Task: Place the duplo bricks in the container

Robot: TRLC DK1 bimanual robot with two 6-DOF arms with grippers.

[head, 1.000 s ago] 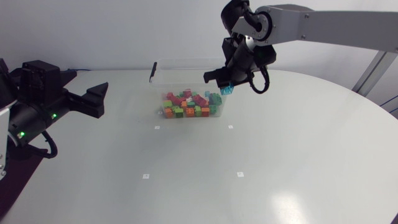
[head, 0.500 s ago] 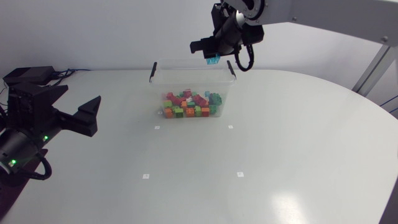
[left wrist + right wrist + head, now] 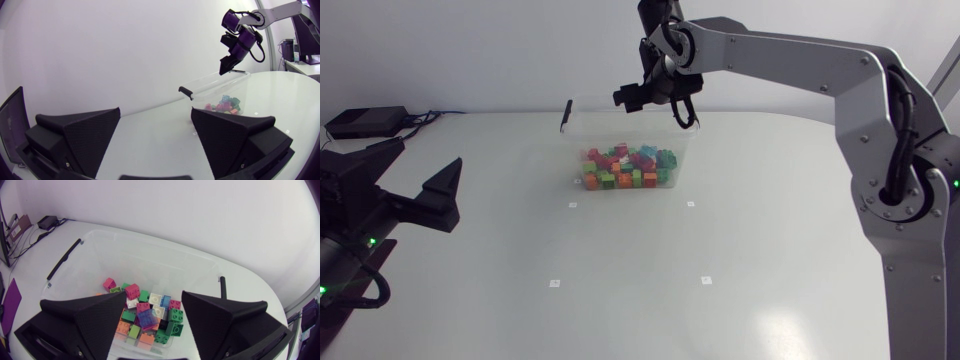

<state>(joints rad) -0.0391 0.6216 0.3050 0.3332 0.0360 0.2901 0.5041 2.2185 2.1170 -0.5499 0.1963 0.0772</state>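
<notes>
Both grippers are spread, pinching nothing; my right gripper [image 3: 154, 296] hangs straight above the bricks [image 3: 150, 312] in the container [image 3: 150, 255], left gripper [image 3: 156, 111] well apart.

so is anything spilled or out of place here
Nothing stands out. The duplo bricks all lie inside the clear container, which sits upright on the table; none shows on the table around it. The right hand hangs open and empty above it.

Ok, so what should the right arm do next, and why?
Probably lift the right gripper clear of the container and draw back: its fingers are open with nothing between them, the bricks lie inside, and no loose brick shows on the table.
</notes>
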